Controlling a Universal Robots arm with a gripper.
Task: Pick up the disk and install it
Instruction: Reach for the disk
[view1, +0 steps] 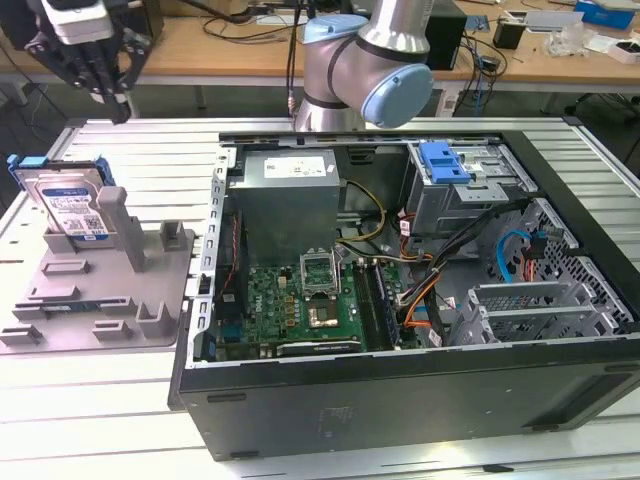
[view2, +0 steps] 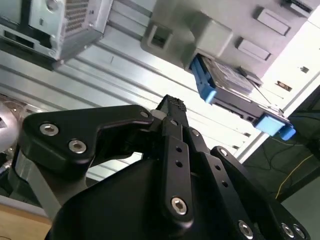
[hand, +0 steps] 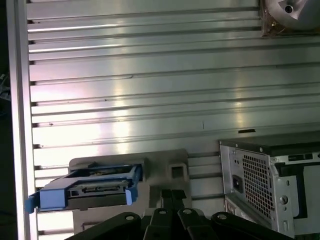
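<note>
Arm (view1: 345, 50): we see smooth silver-grey tubing with fat, rounded joints in the exterior view.
End caps (view1: 398, 95): pale blue, round and glossy; we count two on the joints.
Gripper (view1: 110, 90): matt black, built of angular linked bars.
Mount block (view1: 75, 15): pale grey-white, boxy, just above the gripper.
Links (view2: 85, 132): in the second wrist view we find broad, flat black plates with rounded corners.
Screws (view2: 76, 146): silver, round-headed, one at each pivot of the links.
Fingertip pad (view2: 175, 103): black, finely ribbed.
</note>
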